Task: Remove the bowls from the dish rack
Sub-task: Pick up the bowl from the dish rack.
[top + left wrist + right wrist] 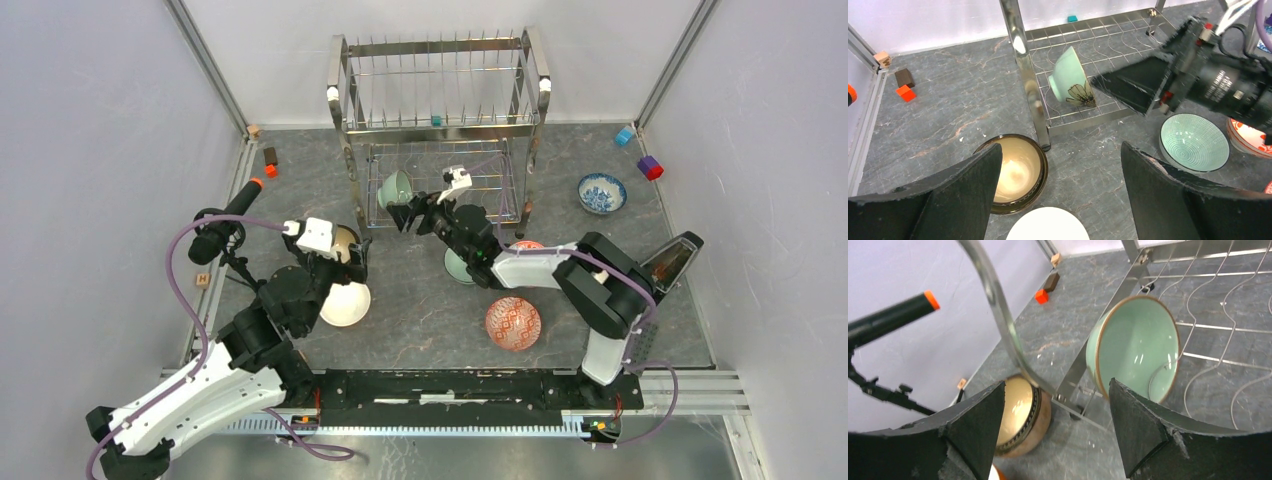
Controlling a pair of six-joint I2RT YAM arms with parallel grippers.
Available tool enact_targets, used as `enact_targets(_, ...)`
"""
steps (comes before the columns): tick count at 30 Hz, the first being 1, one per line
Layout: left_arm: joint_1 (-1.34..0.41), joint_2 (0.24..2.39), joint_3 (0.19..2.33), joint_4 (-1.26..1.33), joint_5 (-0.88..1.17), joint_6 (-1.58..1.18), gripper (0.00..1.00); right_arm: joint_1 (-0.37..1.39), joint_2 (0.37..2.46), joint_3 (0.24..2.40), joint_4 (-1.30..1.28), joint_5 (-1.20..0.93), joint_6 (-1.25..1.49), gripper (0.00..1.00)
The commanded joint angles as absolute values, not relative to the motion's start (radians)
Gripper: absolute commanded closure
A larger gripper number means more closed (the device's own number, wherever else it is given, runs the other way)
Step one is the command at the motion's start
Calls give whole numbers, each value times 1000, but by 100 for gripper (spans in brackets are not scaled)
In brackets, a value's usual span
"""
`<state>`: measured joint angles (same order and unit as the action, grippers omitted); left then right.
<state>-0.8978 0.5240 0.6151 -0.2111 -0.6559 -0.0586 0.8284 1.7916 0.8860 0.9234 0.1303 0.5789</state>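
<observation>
The two-tier shiny steel wire dish rack (400,130) is standing just beyond the right pincer (1055,385), whose fingertips are reaching into the lower tier. Its jaws are standing apart, gripping nothing. A pale green ceramic bowl with a dark flower on its outside (1070,77) is sitting on edge in that tier, straight ahead of the parted fingers, with its hollow facing them. Whether a fingertip is touching it cannot be told.

The left pincer (1060,147) is hovering over the grey stone-look tabletop (430,300) with its jaws wide apart and empty. Under its left finger a dark brown round bowl with a cream inside (1015,170) is resting beside the rack's corner post. A plain white bowl (1045,225) is lying just nearer than that. A second pale green bowl with a ribbed inside (1193,142) is sitting beyond its right finger.

Behind the right pincer, a red-orange patterned bowl (513,323) is lying on the tabletop. A blue-and-white bowl (602,193) is sitting well off to its right.

Far to the left pincer's left, a small orange block (906,93) is lying beside a brown one (904,77).
</observation>
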Motion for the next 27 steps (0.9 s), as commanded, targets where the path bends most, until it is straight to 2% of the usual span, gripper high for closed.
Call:
enact_targets(1, -894, 529, 613, -174, -671, -23, 7, 790, 1877, 997, 966, 101, 652, 22)
enact_targets(12, -895, 537, 614, -170, -660, -21, 7, 741, 2037, 1161, 893, 7, 733, 32)
enact_targets(27, -896, 537, 613, -171, -655, -24, 7, 723, 2111, 1191, 931, -81, 845, 55)
